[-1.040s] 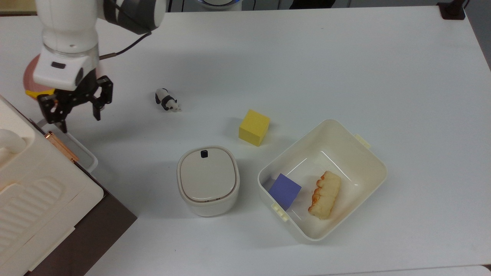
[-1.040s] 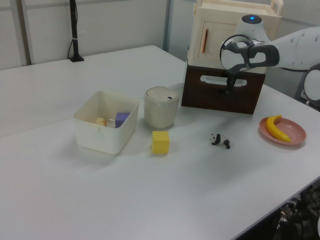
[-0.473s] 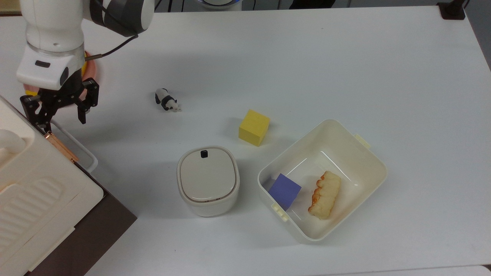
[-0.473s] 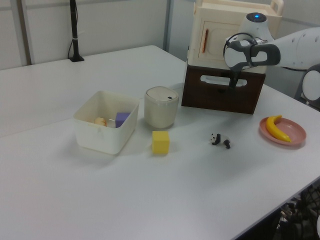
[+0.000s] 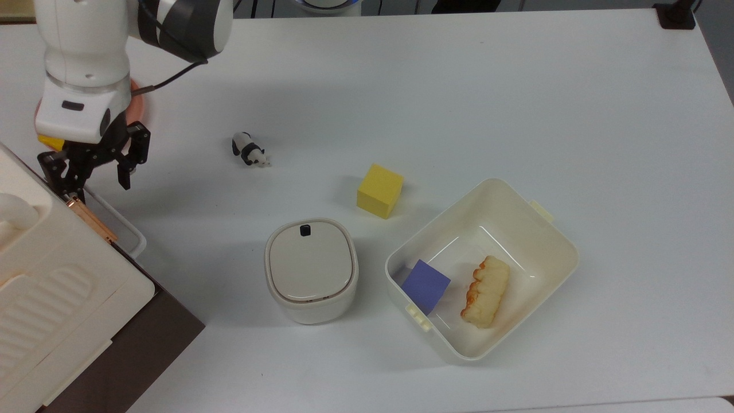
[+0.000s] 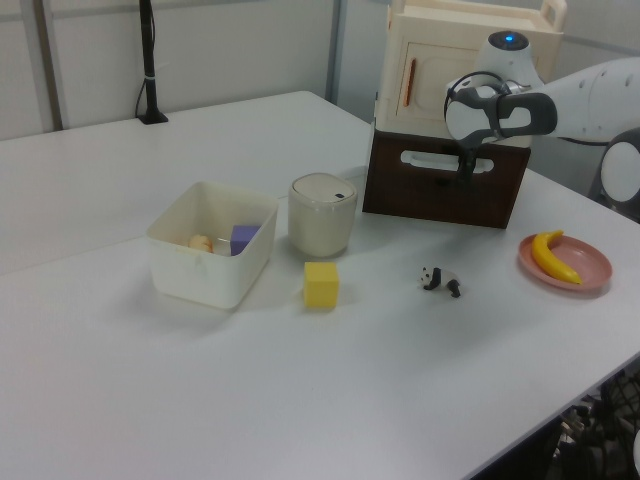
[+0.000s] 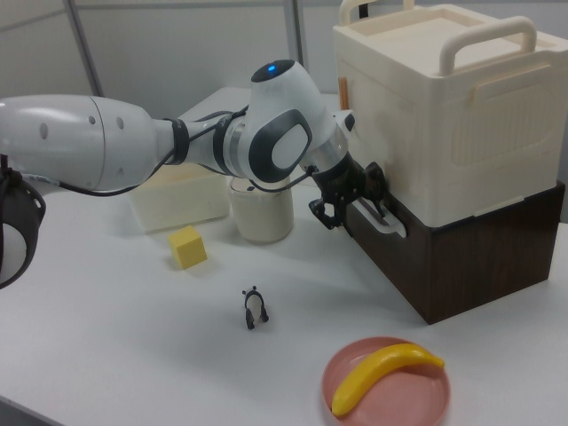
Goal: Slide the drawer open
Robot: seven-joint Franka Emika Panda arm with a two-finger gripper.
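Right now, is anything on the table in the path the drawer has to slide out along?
Yes, the panda. The gripper is open at the drawer's handle. The table ahead of the drawer front is bare except for the panda; the lidded tub and banana plate sit off to the sides.

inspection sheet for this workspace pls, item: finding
Surface: white table, bare between items.
Job's things: drawer looks closed; white handle on its front; cream case on top.
Clutter: panda, yellow cube, lidded tub, open bin with purple block and pastry, banana on pink plate.
Grippers: tool open at handle.
Cables: black cable on arm.
Surroundings: black pole.
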